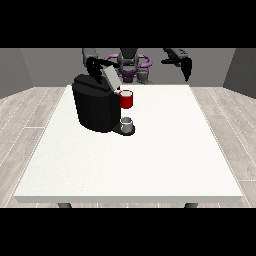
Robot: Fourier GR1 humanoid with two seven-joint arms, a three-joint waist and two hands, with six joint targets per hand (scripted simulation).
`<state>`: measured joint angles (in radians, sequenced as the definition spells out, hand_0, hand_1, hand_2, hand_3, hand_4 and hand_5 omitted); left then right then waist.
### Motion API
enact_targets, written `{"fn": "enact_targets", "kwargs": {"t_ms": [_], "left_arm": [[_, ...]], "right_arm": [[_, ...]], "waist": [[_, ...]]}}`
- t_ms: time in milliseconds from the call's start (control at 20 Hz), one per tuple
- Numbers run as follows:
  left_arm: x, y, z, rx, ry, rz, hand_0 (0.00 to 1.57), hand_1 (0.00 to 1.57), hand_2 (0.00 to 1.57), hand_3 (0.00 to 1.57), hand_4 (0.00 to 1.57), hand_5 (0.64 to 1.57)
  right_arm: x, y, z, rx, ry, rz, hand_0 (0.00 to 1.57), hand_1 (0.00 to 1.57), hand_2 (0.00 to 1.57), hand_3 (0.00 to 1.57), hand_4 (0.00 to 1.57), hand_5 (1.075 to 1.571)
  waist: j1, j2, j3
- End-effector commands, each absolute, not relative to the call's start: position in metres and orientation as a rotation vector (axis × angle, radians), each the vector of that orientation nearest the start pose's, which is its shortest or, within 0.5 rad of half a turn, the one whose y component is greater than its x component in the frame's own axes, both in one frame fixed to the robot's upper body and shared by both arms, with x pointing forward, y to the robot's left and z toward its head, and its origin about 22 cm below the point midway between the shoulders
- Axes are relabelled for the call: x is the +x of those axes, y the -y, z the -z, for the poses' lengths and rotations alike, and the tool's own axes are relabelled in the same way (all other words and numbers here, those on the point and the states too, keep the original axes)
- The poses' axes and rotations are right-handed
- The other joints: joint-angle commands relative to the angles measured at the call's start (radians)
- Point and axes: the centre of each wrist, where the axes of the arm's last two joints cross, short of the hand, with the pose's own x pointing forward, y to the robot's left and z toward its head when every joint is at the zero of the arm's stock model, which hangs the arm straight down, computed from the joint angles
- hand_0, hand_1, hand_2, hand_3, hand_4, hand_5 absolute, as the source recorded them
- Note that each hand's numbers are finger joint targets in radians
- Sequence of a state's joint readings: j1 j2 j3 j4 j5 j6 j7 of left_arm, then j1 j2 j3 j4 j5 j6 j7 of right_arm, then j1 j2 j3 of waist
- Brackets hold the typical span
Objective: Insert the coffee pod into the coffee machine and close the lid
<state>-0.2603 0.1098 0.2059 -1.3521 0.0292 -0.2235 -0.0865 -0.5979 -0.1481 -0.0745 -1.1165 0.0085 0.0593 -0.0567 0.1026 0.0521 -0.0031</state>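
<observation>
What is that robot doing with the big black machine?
It is working at a coffee machine that stands on the white table. The machine's lid is tipped up and open, and the hand at the view's left is up beside it. A red pod holder sticks out at the front, and a small grey cup sits below it. The hand at the view's right hangs over the table's far edge, holding nothing. The lid is not shut yet.
</observation>
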Motion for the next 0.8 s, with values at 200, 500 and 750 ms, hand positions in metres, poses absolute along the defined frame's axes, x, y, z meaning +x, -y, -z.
{"fn": "enact_targets", "kwargs": {"t_ms": [200, 500, 750], "left_arm": [[0.305, -0.260, -0.035, -0.097, 1.683, 0.171, 0.00, 0.00, 0.00, 0.00, 0.00, 1.571], [0.300, -0.293, -0.012, -0.020, 1.680, 0.081, 0.00, 0.00, 0.00, 0.00, 0.13, 1.571], [0.302, -0.296, -0.014, 0.002, 1.663, 0.099, 0.00, 0.00, 0.00, 0.00, 0.15, 1.571]], "right_arm": [[0.394, 0.210, -0.075, 0.003, 1.693, -0.282, 0.00, 0.00, 0.00, 0.00, 0.00, 1.571], [0.389, 0.190, -0.077, 0.066, 1.721, -0.341, 0.00, 0.00, 0.00, 0.00, 0.00, 1.571], [0.395, 0.176, -0.091, 0.062, 1.701, -0.405, 0.00, 0.00, 0.00, 0.00, 0.21, 1.571]], "waist": [[0.058, 0.022, 0.0033], [-0.009, 0.011, 0.0029], [-0.008, -0.008, 0.0030]]}}
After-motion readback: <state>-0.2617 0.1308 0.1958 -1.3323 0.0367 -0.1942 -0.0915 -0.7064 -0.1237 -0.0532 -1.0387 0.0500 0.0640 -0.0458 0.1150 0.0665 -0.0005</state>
